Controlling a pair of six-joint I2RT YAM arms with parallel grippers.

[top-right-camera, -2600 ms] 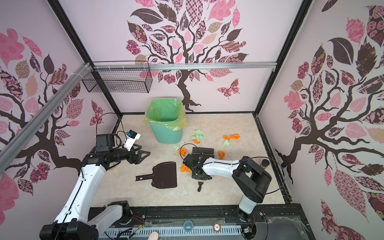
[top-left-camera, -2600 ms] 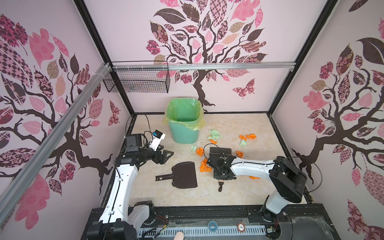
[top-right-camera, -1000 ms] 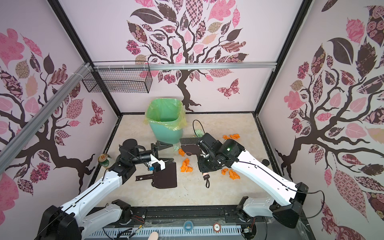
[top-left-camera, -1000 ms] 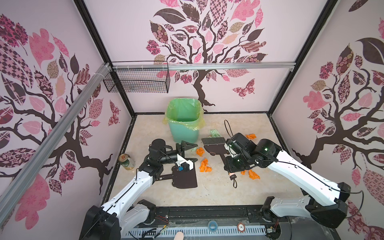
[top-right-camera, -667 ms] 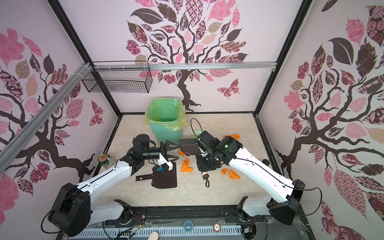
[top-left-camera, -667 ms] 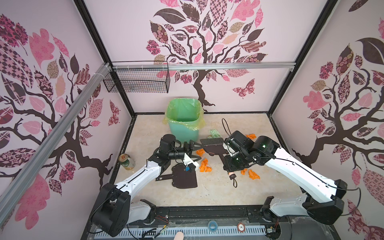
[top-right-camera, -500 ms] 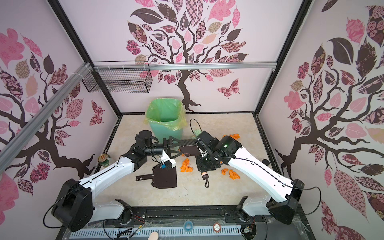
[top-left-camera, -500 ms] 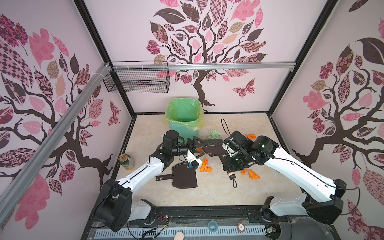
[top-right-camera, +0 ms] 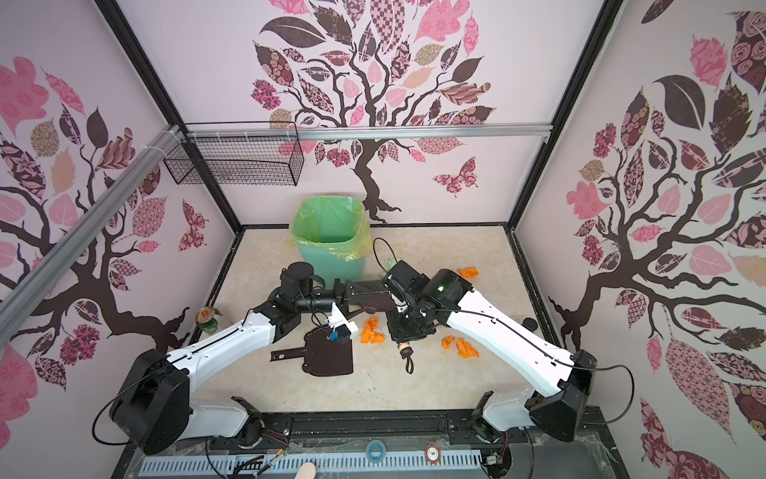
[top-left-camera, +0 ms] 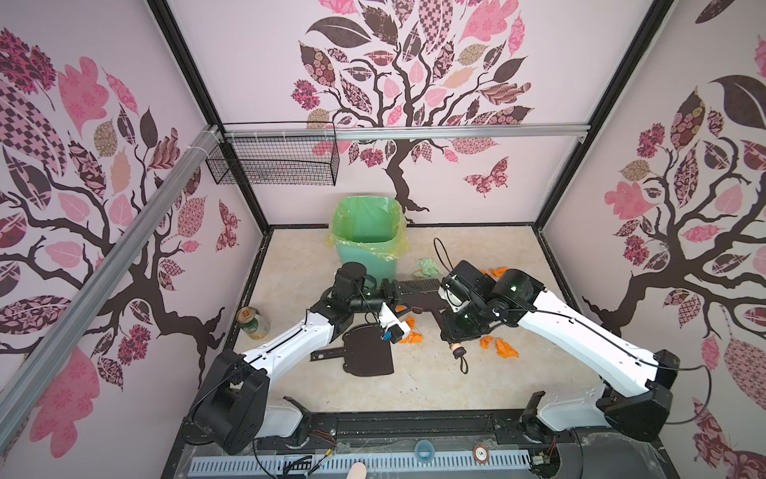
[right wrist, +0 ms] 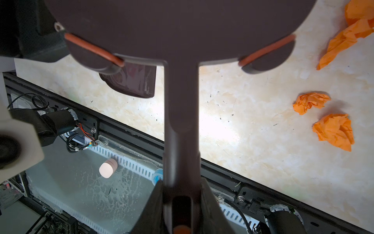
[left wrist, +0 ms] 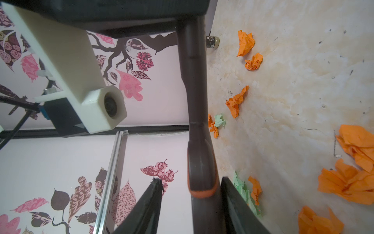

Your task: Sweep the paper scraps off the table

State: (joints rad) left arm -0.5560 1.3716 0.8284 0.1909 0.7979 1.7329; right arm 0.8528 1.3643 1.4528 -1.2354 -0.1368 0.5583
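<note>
Right wrist view: right pincer [right wrist: 182, 188] clenched on brush [right wrist: 182, 105] handle. Left pincer [left wrist: 191, 181] closing, jaws straddling brush head. Orange paper scraps [top-left-camera: 499, 347] on table [top-left-camera: 456, 387] centre, beside dustpan [top-left-camera: 369, 358]; front edge strip bare.

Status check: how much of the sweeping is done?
Nothing swept yet: paper scraps lie scattered on the table, dustpan looks bare. In hand: right tool grips the brush by its handle; left tool straddles the brush head, jaws apart. Left: all the sweeping.
</note>
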